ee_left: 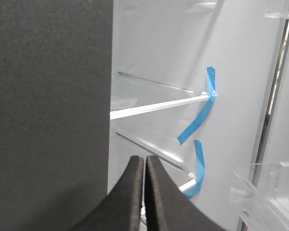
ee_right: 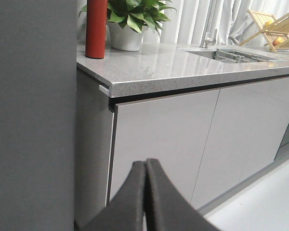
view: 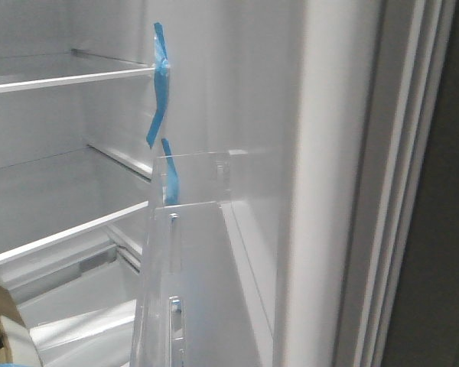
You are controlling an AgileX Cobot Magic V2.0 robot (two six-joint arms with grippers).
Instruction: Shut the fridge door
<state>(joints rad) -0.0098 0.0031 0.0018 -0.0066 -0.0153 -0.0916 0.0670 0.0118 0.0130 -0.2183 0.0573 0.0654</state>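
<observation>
I read the fridge door (view: 314, 183) as open: its white lining and clear bin (view: 183, 252) fill the right of the front view, shelves (view: 69, 76) with blue tape (view: 161, 84) to the left. Left claw (ee_left: 144, 166) is pressed together, a dark grey panel (ee_left: 48, 110) just beside it. Right claw (ee_right: 145, 168) also pressed together, before the grey cabinet fronts (ee_right: 164, 139) under the table (ee_right: 183, 65).
</observation>
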